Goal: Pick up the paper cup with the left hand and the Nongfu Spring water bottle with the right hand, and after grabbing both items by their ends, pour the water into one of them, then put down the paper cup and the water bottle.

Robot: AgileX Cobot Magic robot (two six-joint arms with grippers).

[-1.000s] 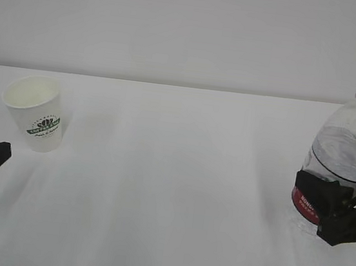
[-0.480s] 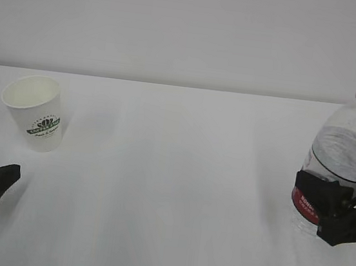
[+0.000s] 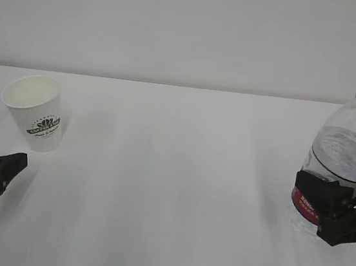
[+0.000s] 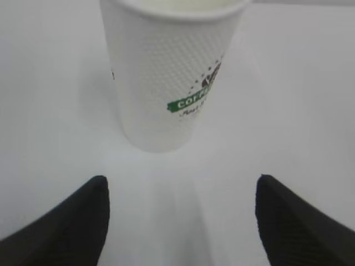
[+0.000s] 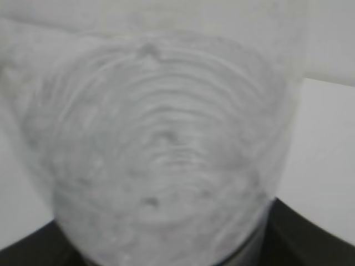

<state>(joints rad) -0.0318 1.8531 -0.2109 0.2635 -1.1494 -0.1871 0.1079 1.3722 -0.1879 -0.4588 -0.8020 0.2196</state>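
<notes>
With the black right gripper [image 3: 341, 208] clamping the clear ribbed red-labelled water bottle [image 3: 340, 159], the spread black left gripper [image 4: 180, 219] should probably centre on the white tapered paper cup [image 4: 166, 83], sliding straight in before squeezing gently.

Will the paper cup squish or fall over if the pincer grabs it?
Probably squishy: the paper cup looks thin-walled and open-topped. It likely tips easily, since it narrows toward its base. Its dimpled side may help against slipping.

White paper cup [image 3: 35, 111], green logo; clear bottle [image 3: 347, 148], red label.

White logo paper cup [image 3: 35, 112] upright far left — uncapped water bottle [image 3: 342, 157] upright far right.
</notes>
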